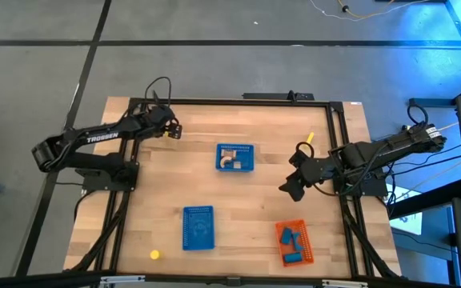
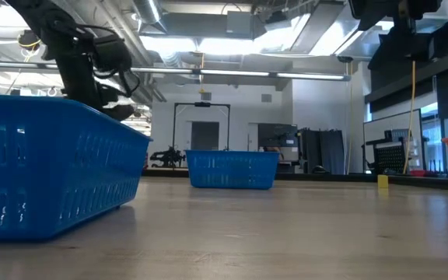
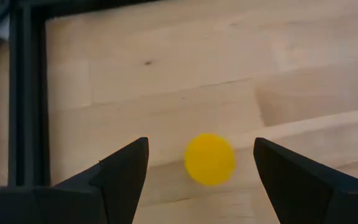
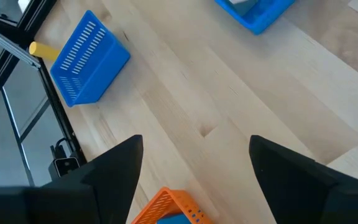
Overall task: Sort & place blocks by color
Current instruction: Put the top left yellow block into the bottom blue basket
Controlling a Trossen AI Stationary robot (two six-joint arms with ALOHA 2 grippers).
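Observation:
A yellow round block (image 3: 210,158) lies flat on the wood near the table's far left corner. My left gripper (image 3: 201,143) is open just above it, one finger on either side, touching nothing; it also shows in the high view (image 1: 172,132). My right gripper (image 1: 290,188) is open and empty above the table's right middle. A yellow bar (image 1: 310,138) lies at the far right, and a yellow cylinder (image 1: 154,255) near the front left. Tan blocks (image 1: 230,162) lie in the far blue basket (image 1: 235,148). Blue blocks (image 1: 289,238) lie in the orange basket (image 1: 304,254).
A second blue basket (image 1: 198,227) stands at the front middle, large at the left of the low view (image 2: 53,167). A black frame rail (image 3: 23,93) runs along the table's edge close to my left gripper. Bare wood lies between the baskets.

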